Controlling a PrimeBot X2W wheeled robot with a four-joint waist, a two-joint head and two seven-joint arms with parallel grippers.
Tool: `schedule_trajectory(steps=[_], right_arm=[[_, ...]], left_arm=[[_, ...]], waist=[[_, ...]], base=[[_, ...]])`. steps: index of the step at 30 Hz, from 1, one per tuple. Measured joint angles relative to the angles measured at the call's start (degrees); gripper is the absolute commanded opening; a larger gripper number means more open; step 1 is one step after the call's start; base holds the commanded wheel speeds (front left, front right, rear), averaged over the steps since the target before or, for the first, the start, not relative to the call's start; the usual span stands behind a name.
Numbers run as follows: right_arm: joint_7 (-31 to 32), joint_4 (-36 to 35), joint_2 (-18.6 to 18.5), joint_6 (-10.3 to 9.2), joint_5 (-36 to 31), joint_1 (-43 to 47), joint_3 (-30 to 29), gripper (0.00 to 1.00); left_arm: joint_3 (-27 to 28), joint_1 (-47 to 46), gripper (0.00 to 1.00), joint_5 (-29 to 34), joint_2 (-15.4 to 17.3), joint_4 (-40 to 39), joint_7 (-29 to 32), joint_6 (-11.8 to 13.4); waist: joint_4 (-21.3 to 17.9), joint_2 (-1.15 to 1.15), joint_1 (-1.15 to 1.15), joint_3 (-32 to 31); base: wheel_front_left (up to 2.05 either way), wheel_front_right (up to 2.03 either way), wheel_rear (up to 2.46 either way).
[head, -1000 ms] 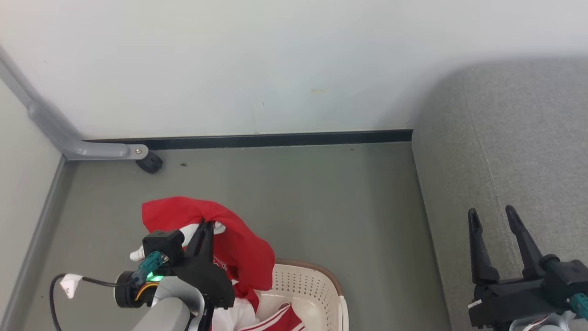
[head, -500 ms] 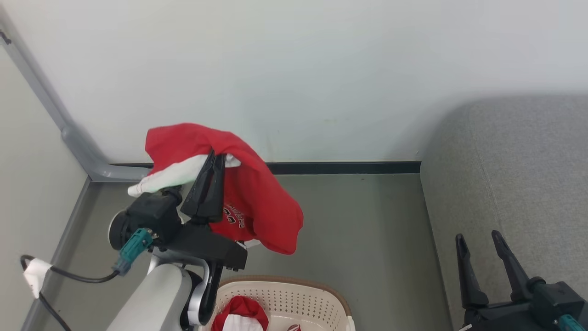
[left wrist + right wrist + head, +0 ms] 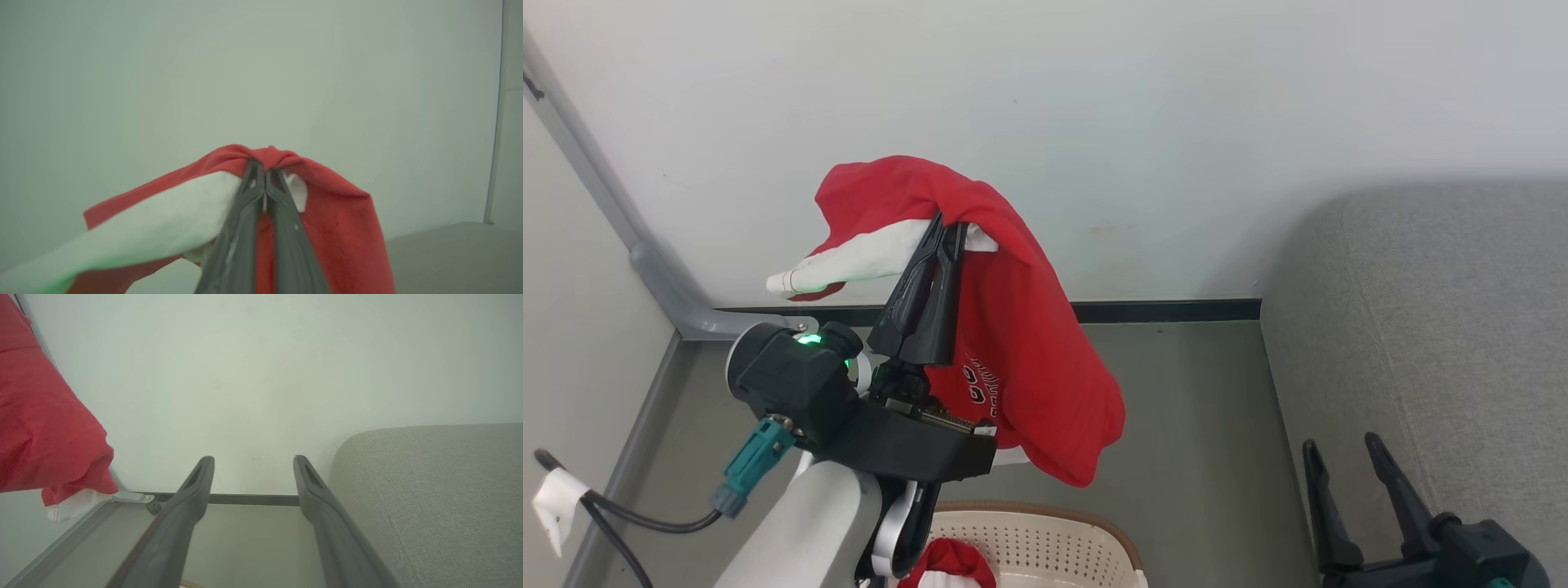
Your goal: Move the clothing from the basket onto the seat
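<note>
Lifted higher, shut left jaws pinched one fold of the red shirt point(image 3: 1029, 367), which might slip before the seat point(image 3: 1421, 327); right jaws gaped empty.

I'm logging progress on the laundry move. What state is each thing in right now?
left gripper: shut on the red shirt, raised high.
red shirt: hanging draped from the left gripper, lifted clear of the basket.
basket: holds a second garment, red and white.
seat: no clothing on the part in view.
right gripper: open, holding nothing, beside the seat's edge.
</note>
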Motion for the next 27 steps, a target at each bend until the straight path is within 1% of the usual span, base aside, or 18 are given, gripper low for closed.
schedule_trajectory(steps=[6, 10, 16, 23, 27], right_arm=[[0.13, -0.57, 0.91, 0.08, -0.01, 1.26, 1.78, 1.0], [0.47, -2.66, 1.23, 0.56, -0.18, 1.26, 3.57, 1.0], [1.01, -5.89, 2.5, 3.1, -1.19, 0.94, 8.59, 1.0], [2.19, -7.7, 5.11, 6.1, -2.15, -2.49, 14.39, 1.0], [2.77, -7.81, 5.79, 6.88, -2.15, -3.78, 16.33, 1.0]], left_arm=[[-0.48, 0.05, 0.0, 0.0, 0.0, -1.83, 0.0, 0.0], [-0.99, 0.07, 0.0, -0.01, -0.05, -2.42, 0.01, 0.0], [-1.98, 0.1, 0.0, -0.04, -0.48, -2.88, 0.49, 0.0], [-3.63, 0.11, 0.0, -0.07, -1.36, -2.18, 1.32, -0.52], [-3.9, 0.12, 0.0, -0.12, -1.65, -2.07, 1.63, -0.77]], waist=[[-0.24, 0.0, 0.0, -0.41], [-0.34, 0.0, 0.0, -0.59], [-0.2, 0.0, 0.0, -0.79], [0.39, 0.0, 0.0, -1.15], [0.85, 0.0, 0.0, -1.32]], base=[[0.0, 0.0, 0.0], [0.0, 0.0, 0.0], [0.0, 0.0, 0.0], [0.0, 0.0, 0.0], [0.0, 0.0, 0.0]])
